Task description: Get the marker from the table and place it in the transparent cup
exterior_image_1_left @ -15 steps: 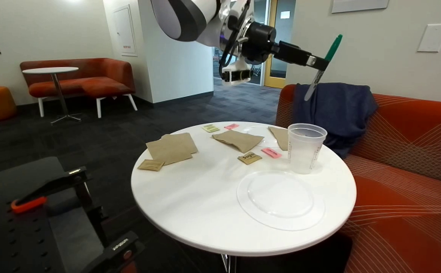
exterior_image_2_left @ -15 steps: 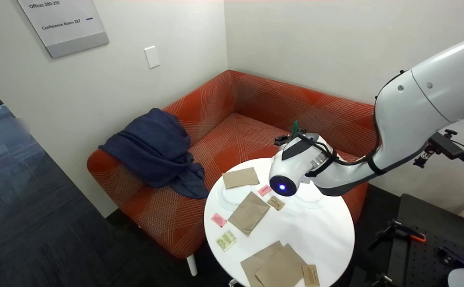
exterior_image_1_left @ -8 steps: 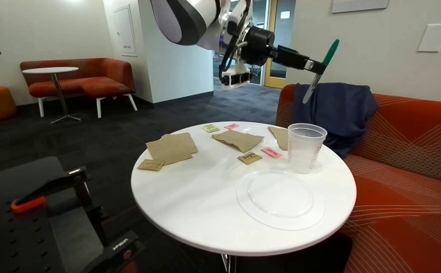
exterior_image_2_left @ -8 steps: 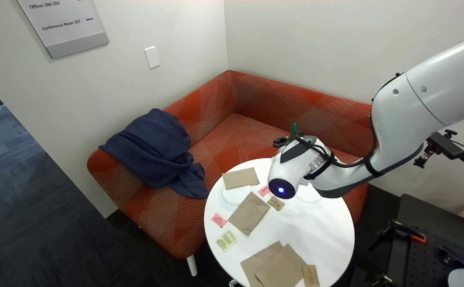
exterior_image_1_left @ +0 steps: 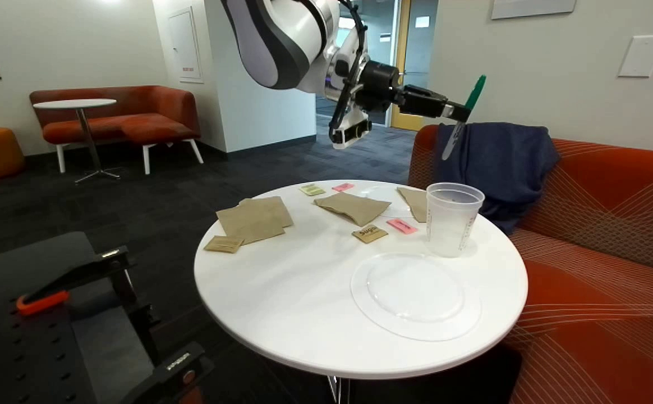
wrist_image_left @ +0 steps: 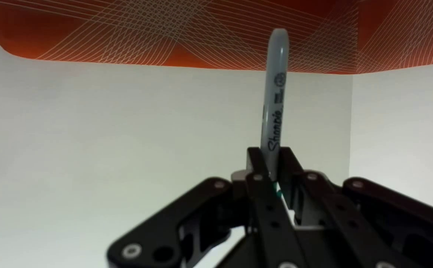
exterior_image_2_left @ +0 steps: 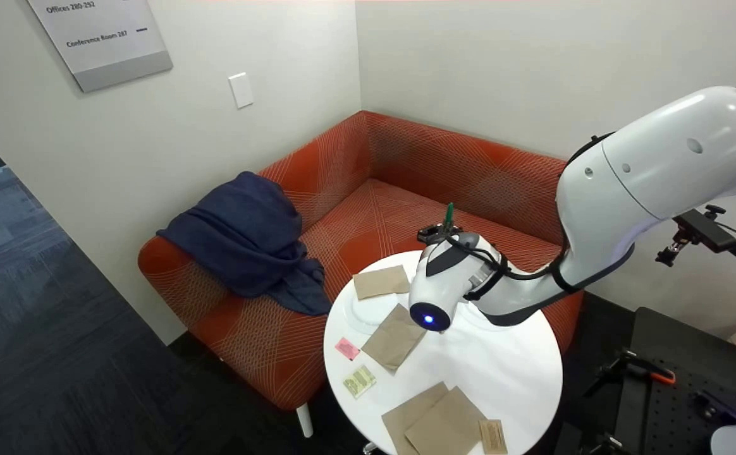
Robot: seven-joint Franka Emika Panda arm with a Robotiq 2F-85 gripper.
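The marker (exterior_image_1_left: 476, 93), with a green cap and grey body, is held in the air with its cap up, tilted. My gripper (exterior_image_1_left: 461, 113) is shut on it near the middle. In the wrist view, the marker's grey body (wrist_image_left: 275, 96) sticks out beyond the fingers (wrist_image_left: 290, 163). The transparent cup (exterior_image_1_left: 451, 224) stands upright on the round white table (exterior_image_1_left: 281, 314). In that exterior view the marker's lower tip is above the cup's rim and apart from it. In an exterior view (exterior_image_2_left: 449, 213) the green cap shows above the wrist, and the cup is hidden by the arm.
A clear plate (exterior_image_1_left: 416, 297) lies in front of the cup. Brown napkins (exterior_image_1_left: 354, 207), a sugar packet (exterior_image_1_left: 369, 233) and pink packets (exterior_image_1_left: 402, 226) lie around the table. A red sofa (exterior_image_2_left: 393, 208) with a dark blue cloth (exterior_image_2_left: 241, 234) borders the table.
My gripper has moved down with the marker in its grip, and leftward in both exterior views. The cup and the things on the table have not moved.
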